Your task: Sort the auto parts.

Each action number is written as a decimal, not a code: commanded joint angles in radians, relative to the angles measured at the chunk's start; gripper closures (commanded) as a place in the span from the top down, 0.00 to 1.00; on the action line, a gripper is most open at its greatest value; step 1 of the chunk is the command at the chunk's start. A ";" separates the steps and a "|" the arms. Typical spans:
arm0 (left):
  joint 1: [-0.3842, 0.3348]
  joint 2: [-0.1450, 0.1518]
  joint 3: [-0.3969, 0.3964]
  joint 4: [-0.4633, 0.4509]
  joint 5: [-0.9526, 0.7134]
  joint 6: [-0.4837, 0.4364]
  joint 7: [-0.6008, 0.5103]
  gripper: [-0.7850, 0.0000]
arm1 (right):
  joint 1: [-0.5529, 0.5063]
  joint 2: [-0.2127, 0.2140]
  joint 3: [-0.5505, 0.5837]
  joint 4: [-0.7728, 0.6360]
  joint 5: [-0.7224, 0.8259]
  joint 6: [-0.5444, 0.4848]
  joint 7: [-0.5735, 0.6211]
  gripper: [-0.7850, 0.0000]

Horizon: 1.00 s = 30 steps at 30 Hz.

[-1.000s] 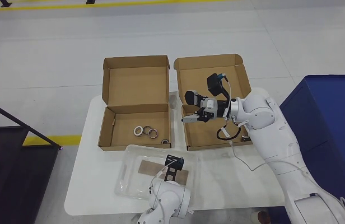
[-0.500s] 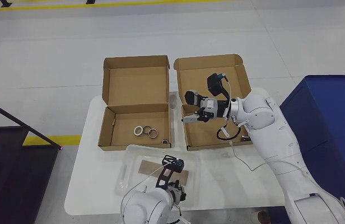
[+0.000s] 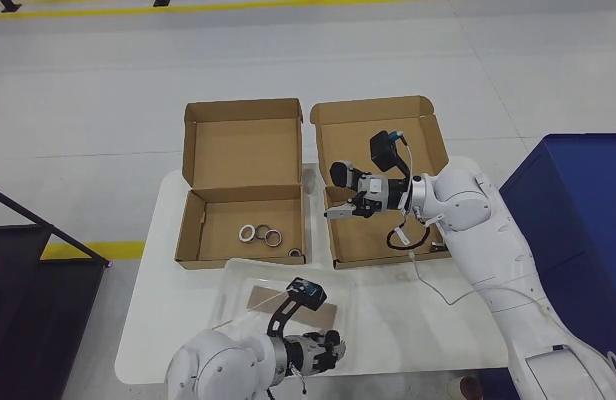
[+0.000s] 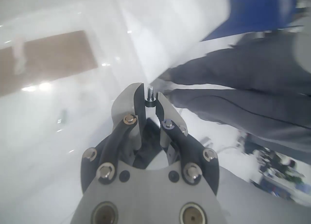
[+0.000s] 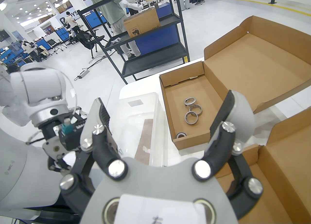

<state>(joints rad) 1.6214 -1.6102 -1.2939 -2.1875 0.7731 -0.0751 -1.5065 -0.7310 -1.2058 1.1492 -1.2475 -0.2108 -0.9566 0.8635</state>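
My left gripper [image 4: 150, 95] is shut on a small threaded bolt [image 4: 150, 98], whose thread pokes out past the fingertips. In the top view this left gripper [image 3: 331, 352] is over the near side of the clear plastic tray [image 3: 228, 310]. My right gripper [image 5: 165, 108] is open and holds nothing. It hangs over the left wall of the right cardboard box [image 3: 383, 245], where the top view shows the right gripper [image 3: 340, 207]. The left cardboard box [image 3: 218, 215] holds several metal rings [image 3: 260, 234], seen as rings [image 5: 191, 110] in the right wrist view.
A brown card [image 3: 288, 303] lies in the tray. Both boxes have their lids folded back away from me. A blue partition [image 3: 578, 220] stands at the table's right side. Bare white table [image 3: 408, 320] lies right of the tray.
My left arm has turned its wrist over the tray, with the bolt in its fingers. My right arm has stayed still.
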 commanded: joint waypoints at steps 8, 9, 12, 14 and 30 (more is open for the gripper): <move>-0.106 0.096 -0.111 0.166 -0.833 0.045 -0.029 0.00 | 0.000 0.000 0.000 0.000 0.000 0.000 0.000 1.00; -0.128 0.114 -0.097 0.184 -0.871 0.057 -0.029 0.00 | 0.000 0.000 0.000 0.000 0.000 0.000 0.000 1.00; -0.128 0.114 -0.097 0.184 -0.871 0.057 -0.029 0.00 | 0.000 0.000 0.000 0.000 0.000 0.000 0.000 1.00; -0.128 0.114 -0.097 0.184 -0.871 0.057 -0.029 0.00 | 0.000 0.000 0.000 0.000 0.000 0.000 0.000 1.00; -0.128 0.114 -0.097 0.184 -0.871 0.057 -0.029 0.00 | 0.000 0.000 0.000 0.000 0.000 0.000 0.000 1.00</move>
<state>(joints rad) 1.4930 -1.4965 -1.3910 -2.0038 -0.0976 -0.0186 -1.5359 -0.7310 -1.2058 1.1492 -1.2475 -0.2108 -0.9566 0.8635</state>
